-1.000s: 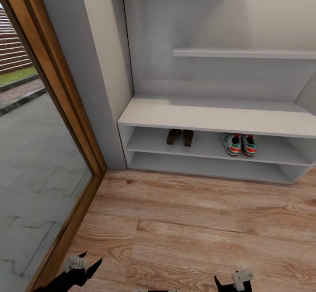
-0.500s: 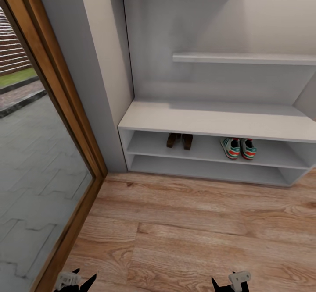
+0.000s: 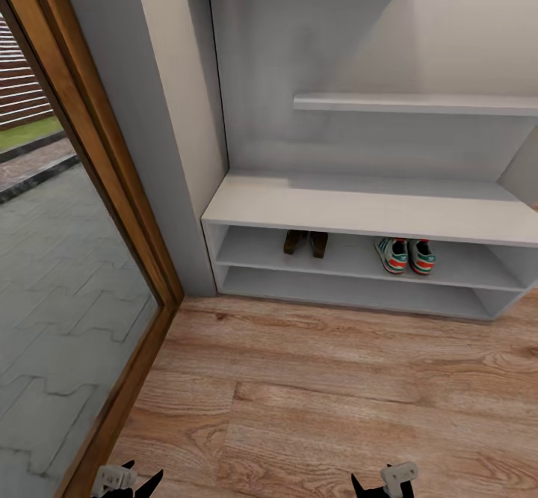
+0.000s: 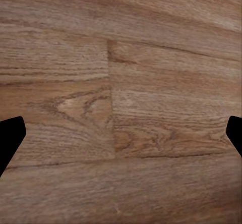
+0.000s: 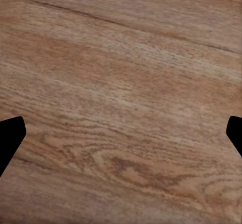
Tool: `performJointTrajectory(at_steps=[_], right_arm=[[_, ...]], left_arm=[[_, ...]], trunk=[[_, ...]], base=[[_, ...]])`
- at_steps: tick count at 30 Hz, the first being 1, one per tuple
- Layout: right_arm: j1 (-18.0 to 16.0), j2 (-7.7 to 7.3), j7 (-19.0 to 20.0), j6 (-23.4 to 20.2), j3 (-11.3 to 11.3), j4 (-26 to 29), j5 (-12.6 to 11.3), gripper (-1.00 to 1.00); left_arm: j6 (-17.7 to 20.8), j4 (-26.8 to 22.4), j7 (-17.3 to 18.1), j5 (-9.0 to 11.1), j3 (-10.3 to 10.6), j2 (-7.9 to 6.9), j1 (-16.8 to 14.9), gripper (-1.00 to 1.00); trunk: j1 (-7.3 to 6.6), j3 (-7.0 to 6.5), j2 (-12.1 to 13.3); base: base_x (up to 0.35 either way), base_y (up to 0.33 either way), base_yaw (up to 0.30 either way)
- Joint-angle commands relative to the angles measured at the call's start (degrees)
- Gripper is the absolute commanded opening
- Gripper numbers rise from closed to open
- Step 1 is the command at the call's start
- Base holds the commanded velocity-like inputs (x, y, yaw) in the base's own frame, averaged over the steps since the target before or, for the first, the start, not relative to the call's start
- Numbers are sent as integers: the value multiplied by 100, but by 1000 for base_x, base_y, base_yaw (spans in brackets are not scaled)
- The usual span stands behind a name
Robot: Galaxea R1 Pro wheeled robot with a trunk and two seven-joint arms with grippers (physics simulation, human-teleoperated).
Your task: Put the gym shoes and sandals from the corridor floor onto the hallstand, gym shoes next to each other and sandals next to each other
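Sitting paired on the hallstand's upper low shelf, the two sandals and, well apart, the two gym shoes look properly placed, so the left gripper and right gripper hang spread and empty over the corridor floor.

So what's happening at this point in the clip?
Nothing is being handled. Both sandals sit side by side on the hallstand's upper low shelf, with both gym shoes paired to their right. The left gripper and right gripper hang open and empty over the wood floor.
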State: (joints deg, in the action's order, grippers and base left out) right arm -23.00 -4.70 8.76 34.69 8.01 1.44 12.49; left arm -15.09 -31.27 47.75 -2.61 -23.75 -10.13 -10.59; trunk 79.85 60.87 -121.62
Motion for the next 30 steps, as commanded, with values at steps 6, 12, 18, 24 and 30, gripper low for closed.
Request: performJointTrajectory(at_steps=[6, 12, 18, 24, 30], right_arm=[[-3, 10, 29, 6, 51, -4, 34, 100], [-3, 13, 29, 3, 50, -4, 34, 100], [-3, 13, 29, 3, 51, -4, 34, 100], [-3, 13, 29, 3, 50, -4, 34, 100], [-3, 13, 29, 3, 51, -4, 34, 100]], left_arm=[[-26, -1, 32, -36, -25, 9, -5, 100], [-22, -2, 33, -38, -24, 11, -1, 100], [-20, -2, 33, -36, -31, 11, -1, 100], [-20, 4, 33, -38, -25, 17, -1, 100], [-20, 4, 33, -36, -24, 33, 1, 100]], trunk=[[-1, 4, -2], [-1, 4, -2], [-1, 4, -2], [-1, 4, -2], [-89, -68, 159]], base=[[0, 0, 0], [0, 0, 0], [0, 0, 0], [0, 0, 0], [0, 0, 0]])
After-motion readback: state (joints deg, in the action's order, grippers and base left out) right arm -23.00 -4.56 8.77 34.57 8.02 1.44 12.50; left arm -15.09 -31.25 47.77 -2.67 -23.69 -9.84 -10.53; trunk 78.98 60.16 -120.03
